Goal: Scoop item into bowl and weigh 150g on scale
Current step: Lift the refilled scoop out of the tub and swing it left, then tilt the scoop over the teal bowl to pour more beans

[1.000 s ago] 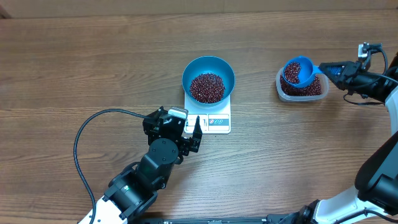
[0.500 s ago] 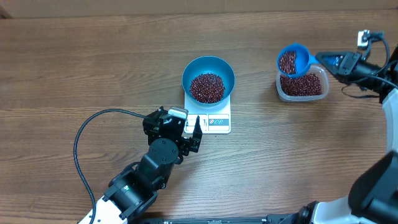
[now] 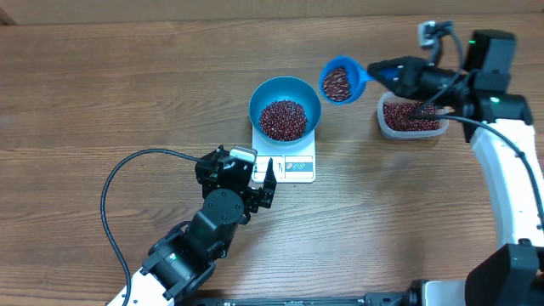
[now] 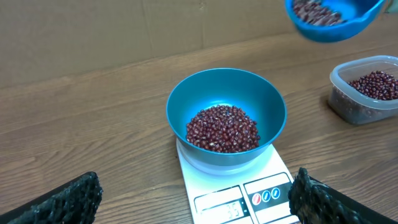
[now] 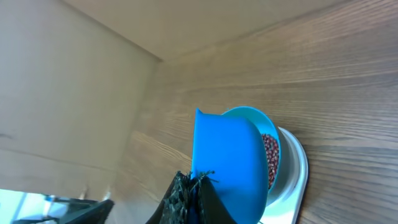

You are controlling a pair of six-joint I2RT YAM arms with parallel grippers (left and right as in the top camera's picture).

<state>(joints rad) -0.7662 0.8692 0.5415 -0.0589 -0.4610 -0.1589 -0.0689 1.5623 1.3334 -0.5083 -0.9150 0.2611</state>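
While the scoop (image 3: 338, 82) hangs full of beans at about 2 o'clock from the bowl (image 3: 257, 100), just outside the rim and between it and the tub (image 3: 382, 120), the step in hand looks like the carry-and-pour. The right jaws are clamped narrow on the scoop's handle. The left jaws are spread wide and empty, parked well above the worktop (image 3: 127, 85) at 8 o'clock from the scale (image 3: 299, 167), touching nothing as far as I can see.

The bowl sits square on the scale with a decent heap of beans (image 3: 283, 119) already in the middle. The display (image 4: 219, 209) is lit, but the digits are too blurry for me to read, so no idea how close to target it is.

My two cents on doing this bit well:
- Keep the scoop level until it's over the middle of the bowl, otherwise beans roll off onto the worktop.
- Tip it slowly and trickle rather than dump; taking beans back out is a pain.
- Don't let the scoop rest on the bowl's rim, since I'd expect that to throw the reading off.
- Keep the left jaws off the scale's front edge for the same reason.
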